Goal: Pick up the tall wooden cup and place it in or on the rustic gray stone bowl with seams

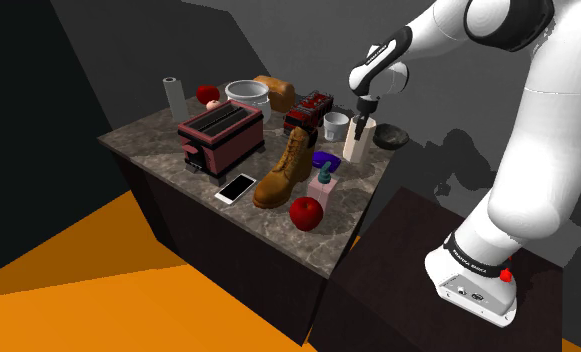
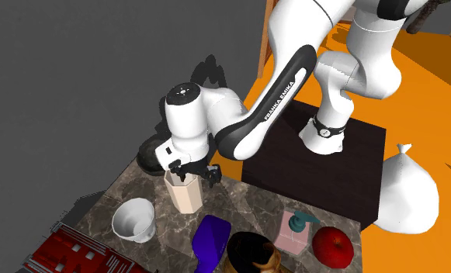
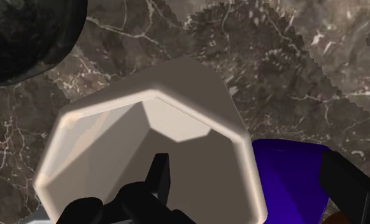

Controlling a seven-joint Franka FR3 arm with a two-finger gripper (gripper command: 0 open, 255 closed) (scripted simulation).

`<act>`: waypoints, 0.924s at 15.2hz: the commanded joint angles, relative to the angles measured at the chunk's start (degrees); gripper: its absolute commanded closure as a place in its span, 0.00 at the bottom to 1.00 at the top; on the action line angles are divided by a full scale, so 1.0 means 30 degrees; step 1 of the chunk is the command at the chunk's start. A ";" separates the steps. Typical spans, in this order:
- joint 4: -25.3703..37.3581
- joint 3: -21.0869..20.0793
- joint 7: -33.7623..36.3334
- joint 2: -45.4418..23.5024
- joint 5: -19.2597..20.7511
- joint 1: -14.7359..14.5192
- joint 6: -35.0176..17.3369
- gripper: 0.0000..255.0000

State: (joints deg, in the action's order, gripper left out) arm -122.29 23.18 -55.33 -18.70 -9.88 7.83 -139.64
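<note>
A tall pale faceted cup (image 1: 357, 140) (image 2: 186, 194) (image 3: 145, 146) stands upright on the marble tabletop, close to the edge facing the stand. My gripper (image 1: 361, 122) (image 2: 191, 174) (image 3: 247, 167) is down at its rim and open. One finger (image 3: 158, 181) reaches inside the cup and the other (image 3: 346, 184) hangs outside, so the jaws straddle the cup's wall without clasping it. The dark stone bowl (image 1: 389, 137) (image 2: 148, 155) (image 3: 24, 38) sits right beside the cup, near the table's corner.
A purple object (image 1: 326, 160) (image 3: 291, 178) lies just beside the cup, and a white cup (image 1: 336, 125) (image 2: 134, 219) stands close by. Farther along the table (image 1: 278, 235) are a pink soap bottle (image 1: 324, 188), red apple (image 1: 306, 212), brown boot (image 1: 286, 170), phone (image 1: 236, 188) and red toaster (image 1: 221, 135).
</note>
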 commanded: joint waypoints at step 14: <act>-0.0003 -0.0004 -0.0009 -0.0013 -0.0010 0.0005 -0.0019 1.00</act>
State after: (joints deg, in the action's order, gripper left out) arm -122.30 23.18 -55.35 -18.75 -9.91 7.85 -139.70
